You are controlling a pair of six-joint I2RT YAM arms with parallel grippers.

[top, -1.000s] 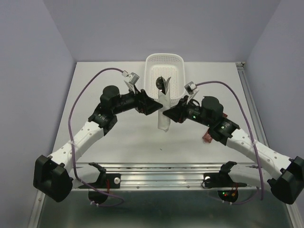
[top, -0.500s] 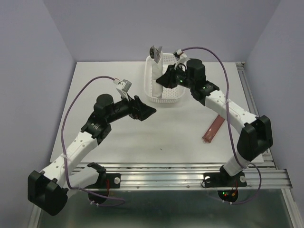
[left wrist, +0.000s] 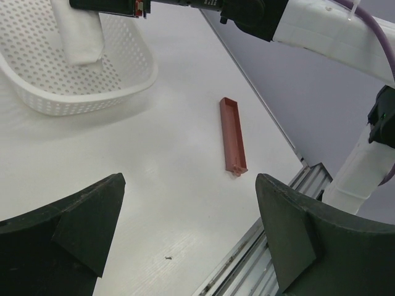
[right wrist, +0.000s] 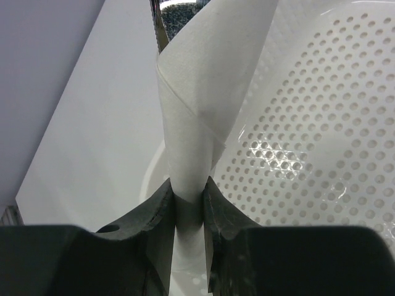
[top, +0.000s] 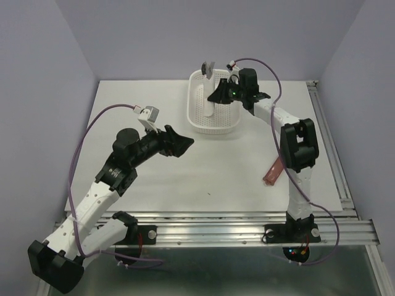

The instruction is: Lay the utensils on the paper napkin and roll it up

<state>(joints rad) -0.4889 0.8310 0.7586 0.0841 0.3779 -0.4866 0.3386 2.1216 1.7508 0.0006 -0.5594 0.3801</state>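
The paper napkin (top: pixel 208 103) is rolled into a white tube and stands almost upright inside the white perforated basket (top: pixel 213 128). My right gripper (top: pixel 217 97) is shut on the roll's lower part, and its fingers press both sides of the tube (right wrist: pixel 188 191). The end of the utensils (top: pixel 208 66) sticks out of the top of the roll; the rest is wrapped and hidden. My left gripper (top: pixel 179 143) hangs open and empty over the bare table, left of the basket. In the left wrist view its jaws stand wide apart (left wrist: pixel 188 185), with the napkin roll (left wrist: pixel 77 37) far ahead.
A narrow red-brown bar (left wrist: pixel 232 132) (top: pixel 276 169) lies on the table near the right edge, partly behind the right arm. The metal rail (top: pixel 216 219) runs along the near edge. The basket's wall (right wrist: pixel 321 123) rises just left of the roll.
My right arm has carried the rolled napkin from the table's middle down and back into the basket. My left arm has drawn back to the left, away from the roll.
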